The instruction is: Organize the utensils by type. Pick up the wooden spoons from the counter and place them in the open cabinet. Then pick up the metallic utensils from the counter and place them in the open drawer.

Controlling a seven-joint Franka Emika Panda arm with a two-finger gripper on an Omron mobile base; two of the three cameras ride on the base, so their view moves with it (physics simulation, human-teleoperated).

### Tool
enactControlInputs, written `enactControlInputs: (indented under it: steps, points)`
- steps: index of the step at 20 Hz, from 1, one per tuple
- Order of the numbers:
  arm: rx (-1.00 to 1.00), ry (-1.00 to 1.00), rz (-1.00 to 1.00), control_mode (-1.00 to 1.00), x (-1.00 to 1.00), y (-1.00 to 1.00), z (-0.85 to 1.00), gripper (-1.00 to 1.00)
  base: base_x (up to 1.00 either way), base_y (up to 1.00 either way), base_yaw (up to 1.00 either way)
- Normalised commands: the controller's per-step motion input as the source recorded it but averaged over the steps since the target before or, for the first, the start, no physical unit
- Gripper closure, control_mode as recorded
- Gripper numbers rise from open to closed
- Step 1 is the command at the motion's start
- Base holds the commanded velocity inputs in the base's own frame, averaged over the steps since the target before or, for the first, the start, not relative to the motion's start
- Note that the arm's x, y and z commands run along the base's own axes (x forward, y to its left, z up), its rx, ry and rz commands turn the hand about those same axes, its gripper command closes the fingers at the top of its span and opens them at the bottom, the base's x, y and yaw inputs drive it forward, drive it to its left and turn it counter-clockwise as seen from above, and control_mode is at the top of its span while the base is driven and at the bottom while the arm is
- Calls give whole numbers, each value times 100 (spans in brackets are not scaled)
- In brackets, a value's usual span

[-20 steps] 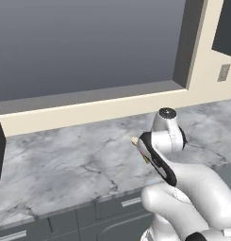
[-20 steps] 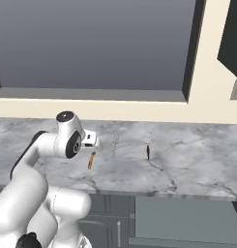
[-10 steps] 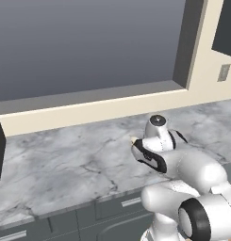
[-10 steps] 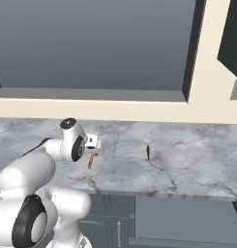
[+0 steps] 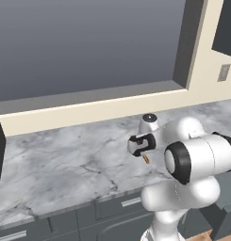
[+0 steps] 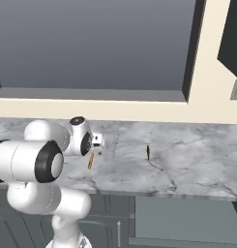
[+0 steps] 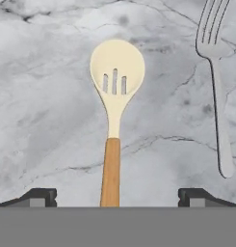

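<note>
Since a second ago my arm has folded down and forward: the wrist now sits lower over the counter, elbow bulking up in front of both base cameras. Spoon and cutlery have not shifted.

Left base view: my gripper (image 5: 138, 144) hangs just above the marble counter (image 5: 55, 160), pointing down. A bit of orange-brown handle of the wooden spoon (image 5: 146, 159) pokes out just below it. Fingers look spread, nothing between them.

Right base view: gripper (image 6: 96, 141) again low over the counter (image 6: 197, 160), with the slotted wooden spoon (image 6: 91, 160) lying just beneath and slightly toward the camera. A faint silvery utensil (image 6: 115, 144) lies just beside it to the right, and farther right a dark-handled utensil (image 6: 148, 151), apart from both. Cannot tell what type that last one is. An open compartment shows below the counter at lower right, likely the drawer (image 6: 187, 213).

Hand view: slotted spoon (image 7: 113, 120) lies flat on the marble (image 7: 42, 120), cream bowl far from me, orange-brown handle running down between my two fingertips (image 7: 40, 197). Fingers are fully spread and released, not touching it. A metal fork (image 7: 216, 87) lies alongside on the right of the view, near but apart.

Step in hand, as I judge it: first wooden spoon pickup, approach phase. Next move calls for dropping straight down so the fingers straddle the handle, then closing, keeping clear of the fork.
</note>
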Motion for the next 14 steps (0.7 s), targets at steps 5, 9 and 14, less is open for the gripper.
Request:
enactControlInputs:
  steps: [5,9,14]
  points:
    - [-2,5,2,-100,18,6,-33,-100,0,0,0]
    - [0,6,0,-100,0,0,-54,-100,0,0,0]
    - [0,10,0,-100,0,0,-73,-100,0,0,0]
